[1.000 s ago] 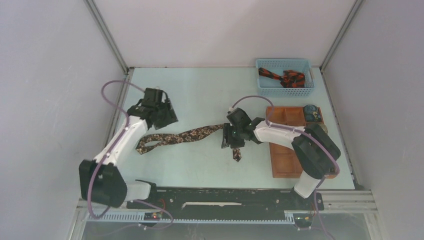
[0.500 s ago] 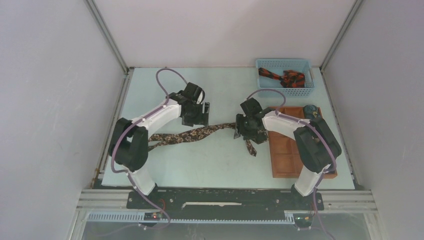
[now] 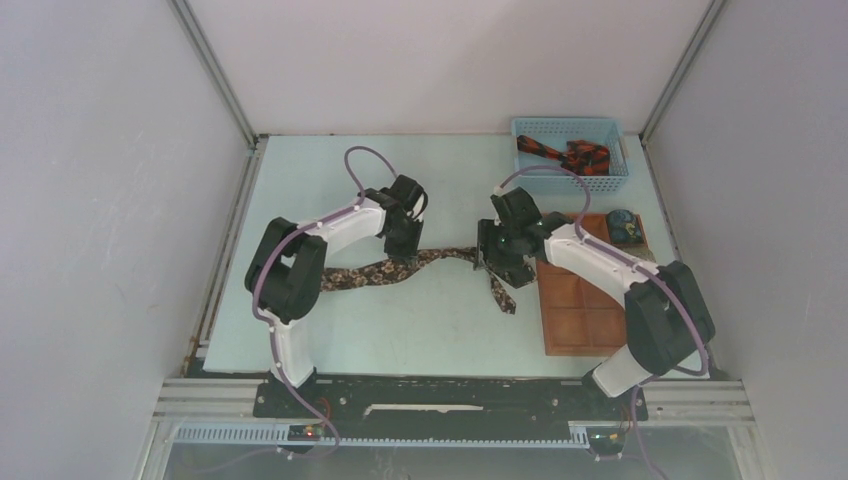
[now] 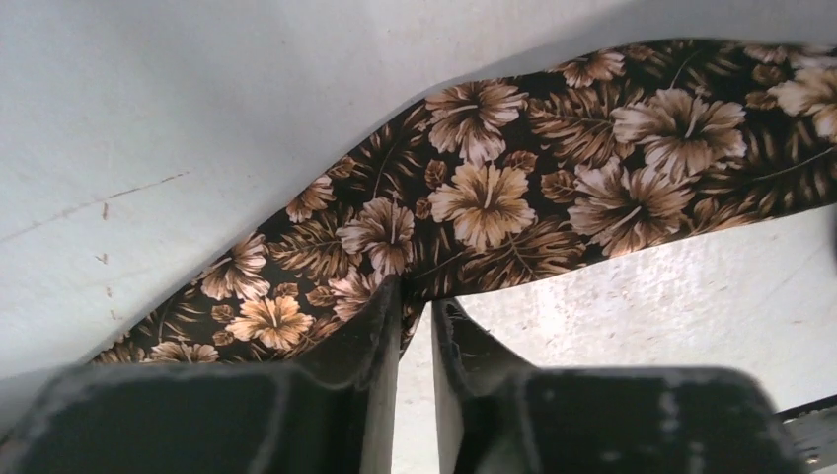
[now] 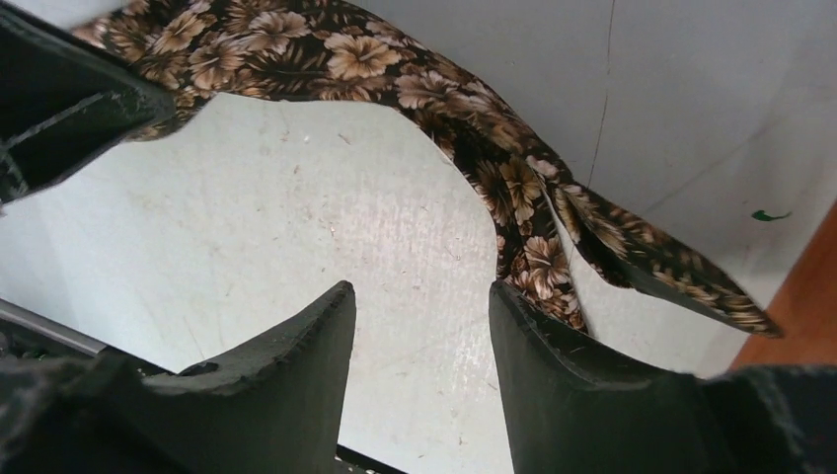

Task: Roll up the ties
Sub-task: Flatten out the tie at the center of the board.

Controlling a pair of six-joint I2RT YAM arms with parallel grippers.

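A dark brown tie (image 3: pixel 380 270) with tan flowers lies in a wavy line across the table, its narrow end pointing down by the tray. My left gripper (image 3: pixel 405 243) is over its middle. In the left wrist view the left gripper (image 4: pixel 415 301) has its jaws nearly together, pinching the near edge of the tie (image 4: pixel 513 197). My right gripper (image 3: pixel 503 262) hovers over the folded narrow part. In the right wrist view the right gripper (image 5: pixel 419 296) stands open over bare table, the tie (image 5: pixel 494 168) just beyond its right finger. A black and red-orange tie (image 3: pixel 570 155) lies in the basket.
The blue mesh basket (image 3: pixel 570 182) stands at the back right. An orange-brown compartment tray (image 3: pixel 580 320) lies right of my right gripper, a blue-green roll (image 3: pixel 622 225) in its far corner. The tray's edge (image 5: pixel 804 316) shows at the right of the right wrist view.
My left arm swung from the table's left side to the middle of the brown tie and its jaws closed on the edge. My right gripper shifted right and back, dragging the tie.
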